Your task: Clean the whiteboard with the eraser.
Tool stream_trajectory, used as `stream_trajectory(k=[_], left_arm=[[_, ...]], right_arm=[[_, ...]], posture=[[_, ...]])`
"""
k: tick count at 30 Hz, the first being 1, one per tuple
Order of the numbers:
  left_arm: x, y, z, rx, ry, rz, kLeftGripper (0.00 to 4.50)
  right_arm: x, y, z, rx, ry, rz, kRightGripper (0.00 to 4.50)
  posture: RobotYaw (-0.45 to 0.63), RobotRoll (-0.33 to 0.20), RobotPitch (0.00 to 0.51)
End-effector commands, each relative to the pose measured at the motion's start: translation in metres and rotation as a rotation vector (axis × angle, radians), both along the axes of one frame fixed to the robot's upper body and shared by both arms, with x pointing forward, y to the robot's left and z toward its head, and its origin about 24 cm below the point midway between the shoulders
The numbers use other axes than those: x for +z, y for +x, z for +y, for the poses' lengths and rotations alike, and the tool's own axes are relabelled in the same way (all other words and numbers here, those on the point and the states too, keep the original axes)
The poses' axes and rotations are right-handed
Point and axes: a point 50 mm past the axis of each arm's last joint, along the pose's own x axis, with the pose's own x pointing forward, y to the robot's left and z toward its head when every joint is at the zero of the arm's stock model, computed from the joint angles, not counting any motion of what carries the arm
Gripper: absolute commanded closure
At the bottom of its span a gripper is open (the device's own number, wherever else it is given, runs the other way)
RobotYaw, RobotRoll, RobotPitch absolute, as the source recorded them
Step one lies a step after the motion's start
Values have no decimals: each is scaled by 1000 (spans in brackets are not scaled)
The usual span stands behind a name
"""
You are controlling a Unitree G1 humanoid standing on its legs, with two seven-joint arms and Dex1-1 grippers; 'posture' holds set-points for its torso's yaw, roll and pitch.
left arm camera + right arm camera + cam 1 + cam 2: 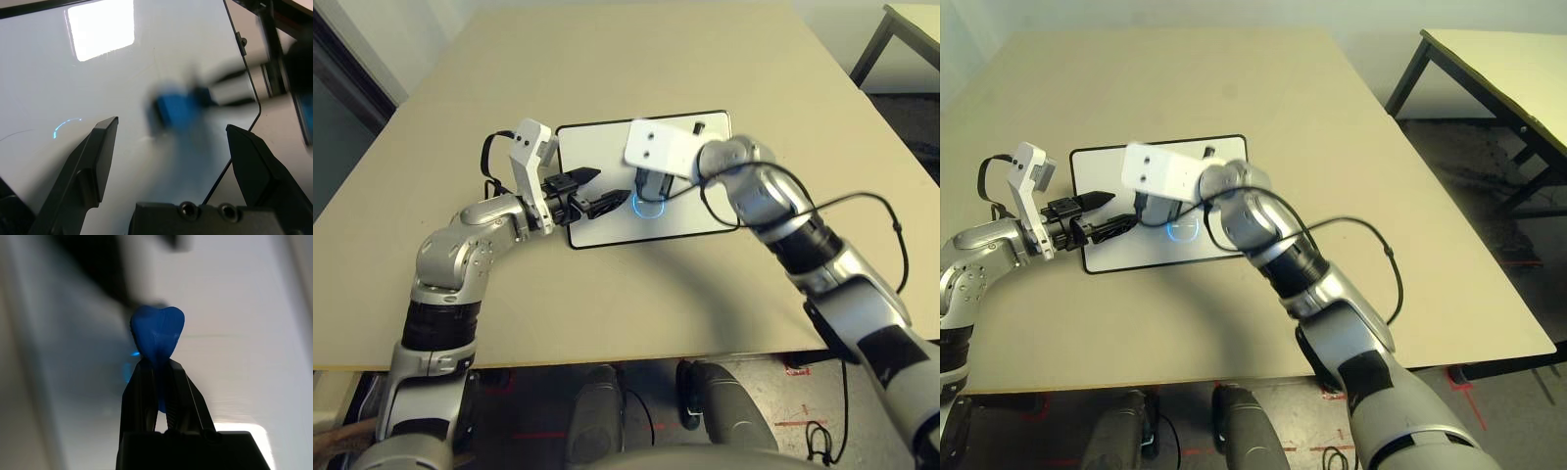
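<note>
The right gripper (159, 369) pinches the blue eraser (157, 330) over the whiteboard (602, 230); the left gripper (168, 125) has its fingers spread near it; the board lies on the table (587, 304); I think it's wiping time; next, the eraser should rub away the blue line (648, 216).

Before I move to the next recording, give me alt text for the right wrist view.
The right gripper holds the blue eraser pinched between its two black fingers, over the glossy whiteboard. A small bright blue mark shows beside the eraser, and a blurred dark shape lies beyond it.
</note>
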Motion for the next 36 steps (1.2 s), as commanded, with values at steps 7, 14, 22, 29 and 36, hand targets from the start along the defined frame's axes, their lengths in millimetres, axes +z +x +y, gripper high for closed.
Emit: stream_trajectory(k=[7,14,22,29,36], left_arm=[[-3,0,-2,-7,6,10,0],[-4,0,-2,-9,3,13,0],[-4,0,-3,-12,2,15,0],[-5,-1,-3,-12,0,17,0],[-6,0,-4,-15,-2,21,0]], right_arm=[[4,6,-3,-46,-21,-7,4356],[40,40,-9,-159,51,-126,4360],[23,24,-4,-92,13,-77,4365],[-3,-11,-2,23,-70,13,4367],[42,16,0,-51,-30,-139,4367]], posture=[[-34,0,156],[-36,0,157],[-38,0,160],[-41,0,164],[-50,0,162]])
